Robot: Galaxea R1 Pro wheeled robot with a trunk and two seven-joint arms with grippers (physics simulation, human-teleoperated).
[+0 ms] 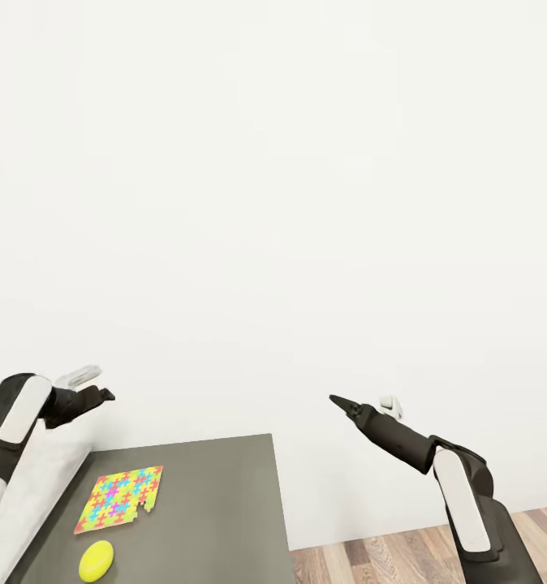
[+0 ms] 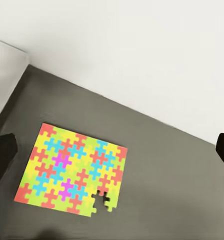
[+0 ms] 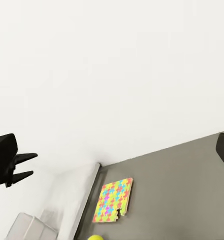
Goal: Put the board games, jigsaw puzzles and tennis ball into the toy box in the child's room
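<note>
At far left in the head view, the left arm reaches forward over a light-grey slab at the table's edge, its gripper (image 1: 103,395) raised above the table (image 1: 217,503). Its own wrist view shows the two dark fingertips (image 2: 2,155) at opposite edges of the frame, the jaws spread wide and empty, looking down on the puzzle (image 2: 72,170). The puzzle (image 1: 119,497) lies flat on the dark grey tabletop, a bright sheet of yellow, pink, blue and orange pieces with a small notch missing along one edge. Just beside it, nearer the robot, sits the ball (image 1: 96,560), yellow-green, resting on the table apart from the puzzle. The table stands against a plain white wall (image 1: 273,203), its right edge dropping to a wood-plank floor (image 1: 371,560). At right, the right arm extends out beyond the table's edge, above the floor, its gripper (image 1: 338,401) pointing toward the left arm; its fingers are spread wide apart. From the right wrist view the puzzle (image 3: 113,200) and the top of the ball (image 3: 95,237) appear down on the table.
</note>
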